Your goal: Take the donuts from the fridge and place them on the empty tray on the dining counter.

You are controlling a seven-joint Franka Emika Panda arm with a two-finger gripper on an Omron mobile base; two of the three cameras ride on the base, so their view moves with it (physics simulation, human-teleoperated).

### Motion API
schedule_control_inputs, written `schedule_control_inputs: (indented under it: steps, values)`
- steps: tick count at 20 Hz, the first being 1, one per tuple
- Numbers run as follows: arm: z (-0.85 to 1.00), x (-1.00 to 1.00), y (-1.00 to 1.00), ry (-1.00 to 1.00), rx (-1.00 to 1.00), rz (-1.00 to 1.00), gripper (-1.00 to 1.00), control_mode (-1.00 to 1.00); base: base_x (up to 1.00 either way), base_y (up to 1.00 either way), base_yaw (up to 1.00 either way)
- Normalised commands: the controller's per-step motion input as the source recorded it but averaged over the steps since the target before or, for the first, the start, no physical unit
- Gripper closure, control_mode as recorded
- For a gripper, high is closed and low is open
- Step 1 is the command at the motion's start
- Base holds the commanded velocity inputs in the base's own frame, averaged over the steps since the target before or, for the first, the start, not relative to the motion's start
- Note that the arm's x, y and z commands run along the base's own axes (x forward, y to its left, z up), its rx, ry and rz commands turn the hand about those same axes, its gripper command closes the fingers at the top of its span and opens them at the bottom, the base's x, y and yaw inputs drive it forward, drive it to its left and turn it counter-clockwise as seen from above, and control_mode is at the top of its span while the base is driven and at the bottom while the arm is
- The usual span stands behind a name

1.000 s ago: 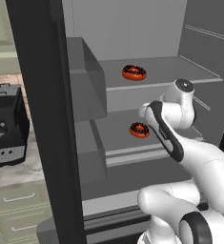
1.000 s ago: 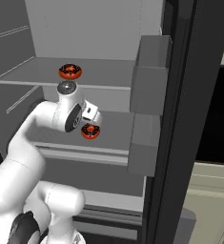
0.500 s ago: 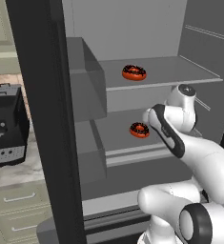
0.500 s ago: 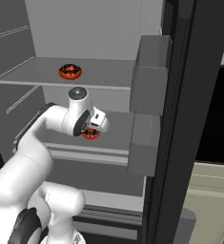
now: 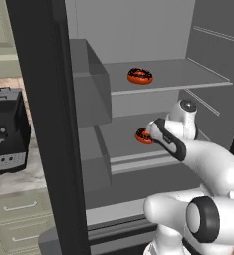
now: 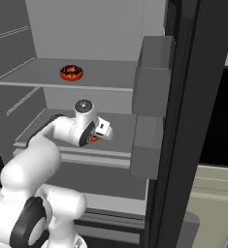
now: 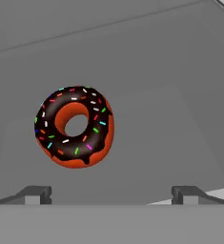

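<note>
The gripper (image 7: 111, 194) hung wide open and empty inside the fridge (image 5: 138, 35). The lower-shelf donut (image 7: 74, 126) lay flat just ahead, off toward its left finger, so a sideways shift looked needed before closing.

A black coffee machine (image 5: 6, 130) tops the drawer cabinet (image 5: 19, 216).

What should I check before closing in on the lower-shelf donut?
1. Fridge door open, shelves reachable: ok.
2. Gripper open: ok, fingertips stand wide apart.
3. Lower donut between the jaws: not ok, it lies ahead of the tips and off to one side.
4. Donut lying flat on the lower shelf: ok.
5. Upper donut out of the way: ok, on the upper shelf.
</note>
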Motion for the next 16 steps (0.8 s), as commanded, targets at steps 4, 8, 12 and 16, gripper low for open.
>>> schedule_control_inputs:
  steps: [4,8,12,16]
  values:
    - [-0.05,0.56,0.00,0.00,0.00,0.00,-1.00,-1.00,0.00,0.00,0.00]
    - [-0.12,0.43,0.00,0.00,0.04,0.00,-1.00,-1.00,0.00,0.00,0.00]
    - [-0.26,0.34,0.00,0.00,0.07,0.00,-1.00,-1.00,0.00,0.00,0.00]
    - [-0.37,0.25,0.00,0.00,0.09,0.00,-1.00,-1.00,0.00,0.00,0.00]
